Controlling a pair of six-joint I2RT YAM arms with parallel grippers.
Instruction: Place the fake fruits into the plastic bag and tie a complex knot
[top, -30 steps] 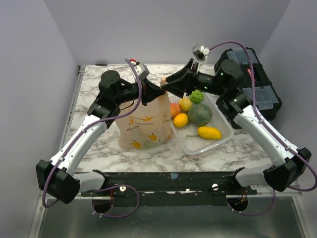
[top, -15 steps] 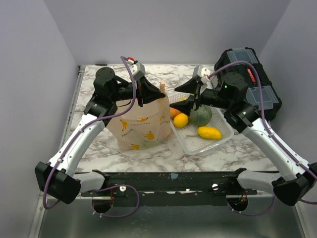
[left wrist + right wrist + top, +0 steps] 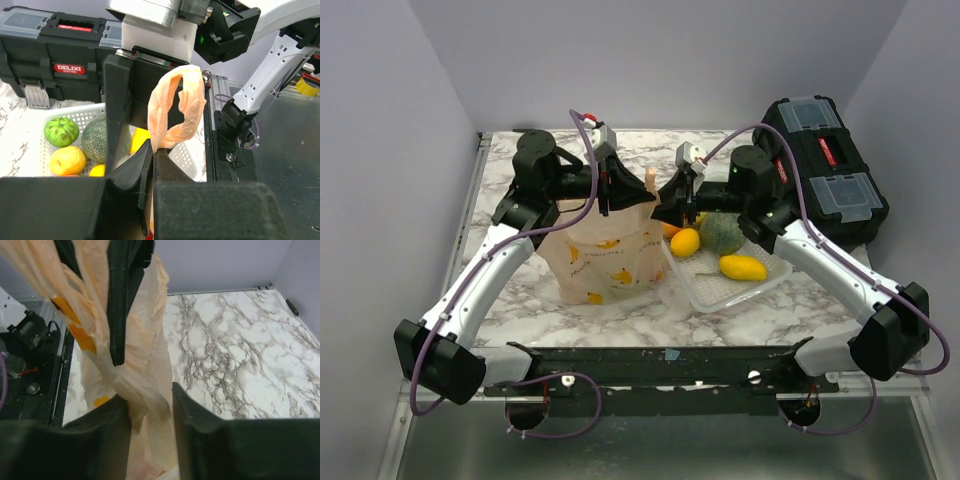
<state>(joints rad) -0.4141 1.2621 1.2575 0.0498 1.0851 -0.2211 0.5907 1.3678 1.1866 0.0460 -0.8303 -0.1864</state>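
The marble worktop (image 3: 720, 315) carries everything. The black DELIXI toolbox (image 3: 820, 165) sits well to the right of the plastic bag (image 3: 610, 255) and beyond it. The pale-orange bag stands upright, pulled tall from its top. The white lattice basket (image 3: 700, 282) lies just to the bag's right, almost touching it.

What has changed is my right arm. A second ago its pincer met the left one high at the bag's top, then it let go and backed off over the basket. Now the right pincer (image 3: 670, 208) is back at the bag's upper right edge, lower down. Its wrist view shows the pincer half-closed with a twisted strip of the bag filling the gap between the fingers (image 3: 120, 440), which I take for a fresh grip. The left pincer (image 3: 608, 192), at the bag's top right, has stayed clamped narrow on the plastic, and one handle loop (image 3: 177, 110) stands up out of its fingers.

I read this as a re-grip that sets both handles up for tying, but I see no knot yet. To the right of the bag, a melon (image 3: 720, 232), a mango (image 3: 742, 267) and a lemon (image 3: 685, 242) lie in the basket, so loading looks unfinished. I cannot tell what the bag itself holds.
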